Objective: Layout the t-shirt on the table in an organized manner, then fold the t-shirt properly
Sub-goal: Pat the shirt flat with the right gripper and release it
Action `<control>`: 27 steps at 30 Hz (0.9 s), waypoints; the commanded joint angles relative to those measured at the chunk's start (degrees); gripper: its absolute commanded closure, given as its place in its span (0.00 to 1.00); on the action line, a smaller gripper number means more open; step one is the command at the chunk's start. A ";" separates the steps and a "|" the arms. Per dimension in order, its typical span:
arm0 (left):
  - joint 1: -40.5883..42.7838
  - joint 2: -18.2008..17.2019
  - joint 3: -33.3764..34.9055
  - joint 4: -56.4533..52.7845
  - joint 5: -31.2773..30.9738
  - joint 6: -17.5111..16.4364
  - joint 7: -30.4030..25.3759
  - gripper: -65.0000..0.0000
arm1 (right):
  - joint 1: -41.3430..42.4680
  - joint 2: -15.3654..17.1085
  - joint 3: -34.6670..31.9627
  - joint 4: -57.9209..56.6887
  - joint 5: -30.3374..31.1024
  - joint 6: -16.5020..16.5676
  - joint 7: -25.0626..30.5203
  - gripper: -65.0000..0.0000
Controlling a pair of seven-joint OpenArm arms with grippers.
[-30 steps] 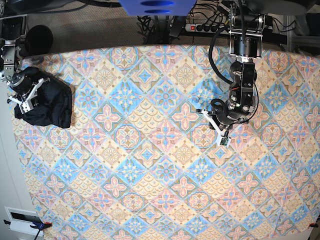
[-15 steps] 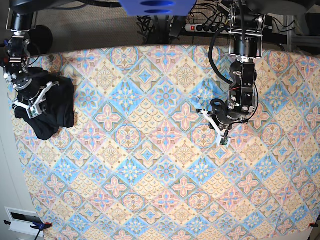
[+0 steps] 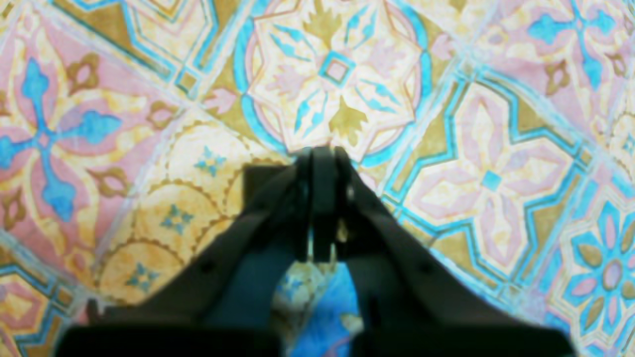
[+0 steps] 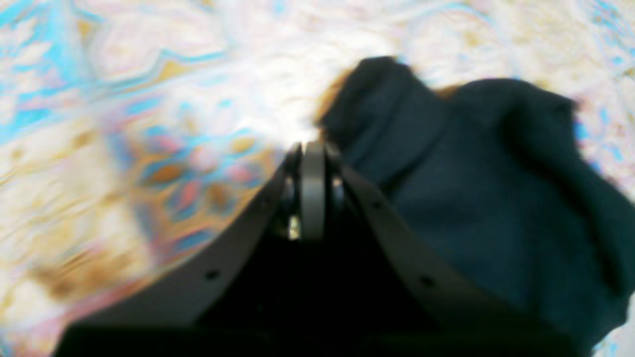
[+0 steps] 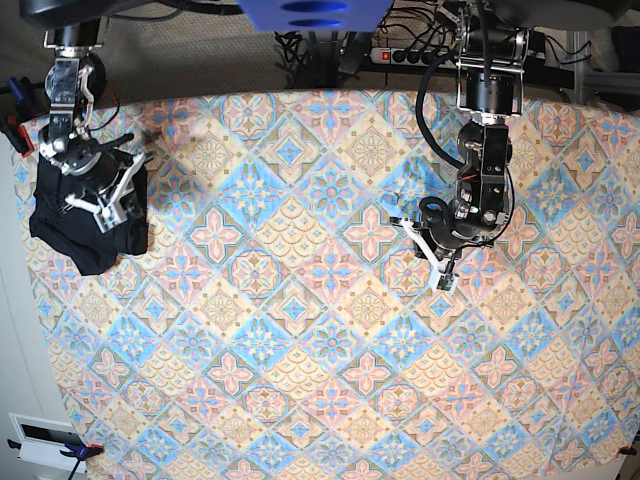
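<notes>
**Black t-shirt bunched at the table's far edge**

Black t-shirt lies crumpled beneath the right gripper, whose jaws are pressed together; the gripper has shifted inward since earlier. The left gripper, also pressed together, stays over bare table.

Right gripper: shifted from table's far left edge inward (fingers closed). T-shirt: bundle reshaped, now lying on the table below the gripper.
</notes>
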 commanded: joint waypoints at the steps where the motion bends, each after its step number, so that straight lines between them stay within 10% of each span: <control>1: -0.89 -0.17 -0.18 1.00 -0.20 0.01 -0.33 1.00 | -0.47 1.19 0.35 2.61 0.47 -0.34 0.45 1.00; 10: -0.98 0.00 -0.01 1.00 -0.20 0.01 -0.50 1.00 | -4.60 -1.80 5.45 19.66 0.65 -0.34 -7.72 1.00; 17: -0.45 0.00 -0.18 1.00 -0.29 0.01 -0.59 1.00 | 2.00 -10.51 8.79 18.43 0.56 -0.34 -15.20 1.00; 27: 0.34 0.00 -0.27 1.00 -0.29 0.01 -0.68 1.00 | 2.96 -14.64 6.24 13.16 0.38 -0.34 -15.20 1.00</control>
